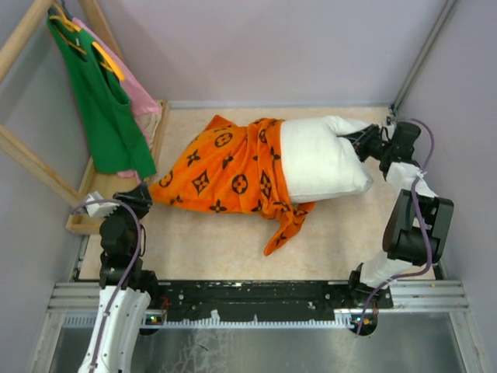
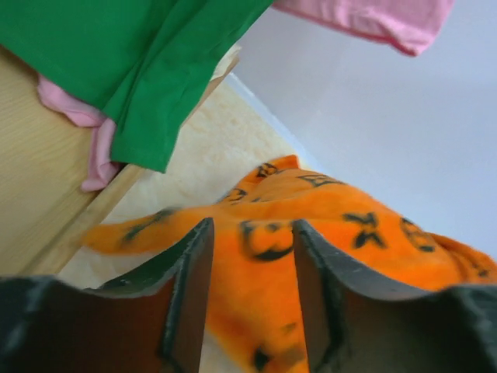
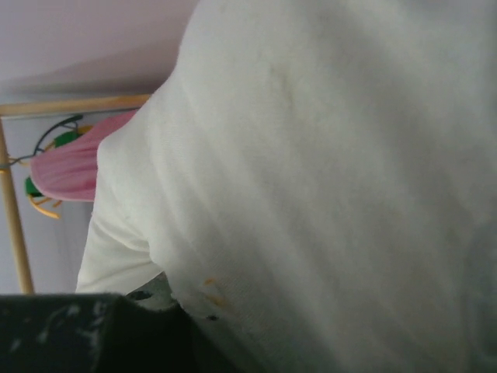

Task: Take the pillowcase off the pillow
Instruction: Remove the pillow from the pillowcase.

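Over on the right, the right gripper (image 1: 363,142) is clamped on the far right corner of the pillow (image 1: 322,159), the white stuffing pinched into a point between its fingers, and its wrist camera is filled with white cloth. That end sits close to the right wall, so there is little room on that side. The pillow lies across the middle of the table (image 1: 233,249), its right half bare. The pillowcase (image 1: 225,171) covers the left half, its open hem bunched in a line across the pillow's middle, with one loose orange tail trailing toward the near edge.

Down at the left, the left gripper (image 1: 146,194) sits at the pillowcase's left tip. Its fingers (image 2: 190,295) stand partly apart with orange fabric showing in the gap, and I cannot tell whether they touch it. The wooden rack base (image 1: 159,128) runs just beside that tip, with the green tank top (image 1: 105,109) and pink garment (image 1: 140,97) hanging above it, so it is tight there. A broad bare strip of table lies between the fabric and the near rail
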Motion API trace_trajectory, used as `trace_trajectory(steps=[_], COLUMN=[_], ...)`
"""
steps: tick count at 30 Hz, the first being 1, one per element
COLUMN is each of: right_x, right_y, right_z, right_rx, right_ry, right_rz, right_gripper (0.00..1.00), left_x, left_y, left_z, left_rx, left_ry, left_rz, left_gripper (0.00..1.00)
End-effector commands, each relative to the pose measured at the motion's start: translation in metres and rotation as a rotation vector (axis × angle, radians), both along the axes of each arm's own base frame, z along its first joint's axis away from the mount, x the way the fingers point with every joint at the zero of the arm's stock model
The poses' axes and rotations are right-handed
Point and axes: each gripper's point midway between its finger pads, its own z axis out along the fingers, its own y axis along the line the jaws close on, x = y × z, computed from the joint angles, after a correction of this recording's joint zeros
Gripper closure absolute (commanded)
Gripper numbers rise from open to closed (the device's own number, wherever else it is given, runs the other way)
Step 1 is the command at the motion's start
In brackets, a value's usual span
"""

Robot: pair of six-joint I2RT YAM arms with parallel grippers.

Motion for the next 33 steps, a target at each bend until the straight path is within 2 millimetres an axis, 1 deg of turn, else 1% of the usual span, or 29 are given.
trace_trajectory(steps=[1,2,3,4,5,7,9,10,12,15,17,18,21,22,23,24,25,26,27,28,30,33], right_x=[0.04,0.04,0.04,0.04,0.04,0.041,0.042,0.041,0.043,0.043,0.04,0.039,0.037,0.036,0.035,0.033,0.032,0.03,0.029,0.028,0.027,0.025], right_y=[-0.001,0.006,0.011,0.018,0.024,0.038,0.05,0.054,0.062,0.074,0.082,0.085,0.09,0.091,0.092,0.094,0.095,0.098,0.1,0.102,0.104,0.103], right_z=[0.025,0.022,0.019,0.016,0.014,-0.002,-0.005,-0.009,-0.015,-0.021,-0.025,-0.026,-0.027,-0.025,-0.023,-0.021,-0.019,-0.017,-0.013,-0.01,-0.004,0.006], right_rx=[-0.344,-0.382,-0.419,-0.459,-0.493,-0.534,-0.564,-0.584,-0.62,-0.658,-0.678,-0.687,-0.698,-0.697,-0.693,-0.686,-0.677,-0.665,-0.654,-0.643,-0.639,-0.652], right_ry=[-0.189,-0.184,-0.176,-0.173,-0.174,-0.139,-0.138,-0.13,-0.122,-0.112,-0.109,-0.108,-0.108,-0.116,-0.121,-0.131,-0.14,-0.152,-0.167,-0.185,-0.204,-0.224], right_rz=[-0.019,0.012,0.041,0.076,0.116,0.212,0.281,0.307,0.337,0.391,0.434,0.451,0.48,0.483,0.484,0.489,0.491,0.498,0.506,0.513,0.52,0.522], right_gripper=[1.0,1.0,1.0,1.0,1.0,1.0,1.0,1.0,1.0,1.0,1.0,1.0,1.0,1.0,1.0,1.0,1.0,1.0,1.0,1.0,1.0,1.0], left_x=[-0.004,-0.005,-0.005,-0.007,-0.009,-0.013,-0.012,-0.008,0.016,0.051,0.07,0.079,0.107,0.117,0.126,0.137,0.146,0.154,0.164,0.172,0.185,0.199], left_y=[-0.003,0.001,0.003,0.007,0.01,0.012,0.009,0.004,-0.013,-0.042,-0.058,-0.065,-0.084,-0.09,-0.101,-0.105,-0.117,-0.123,-0.13,-0.134,-0.139,-0.147], left_z=[0.017,0.025,0.034,0.043,0.051,0.073,0.091,0.099,0.098,0.086,0.08,0.081,0.084,0.081,0.078,0.073,0.069,0.057,0.051,0.038,0.014,-0.017], left_rx=[0.12,0.129,0.136,0.14,0.138,0.13,0.136,0.155,0.222,0.259,0.282,0.302,0.378,0.407,0.444,0.479,0.514,0.544,0.565,0.573,0.563,0.525], left_ry=[-0.002,0.002,-0.004,-0.004,-0.003,-0.029,-0.045,-0.042,0.038,0.157,0.173,0.163,0.138,0.145,0.16,0.186,0.207,0.241,0.261,0.291,0.329,0.372], left_rz=[-0.044,-0.024,-0.013,0.008,0.025,0.042,0.025,-0.009,-0.117,-0.293,-0.376,-0.405,-0.457,-0.468,-0.485,-0.48,-0.495,-0.504,-0.513,-0.525,-0.541,-0.586], left_gripper=[0.42,0.34,0.19,0.14,0.13,0.13,0.12,0.12,0.11,0.11,0.11,0.1,0.04,0.03,0.02,0.0,0.0,0.0,0.0,0.0,0.0,0.01])
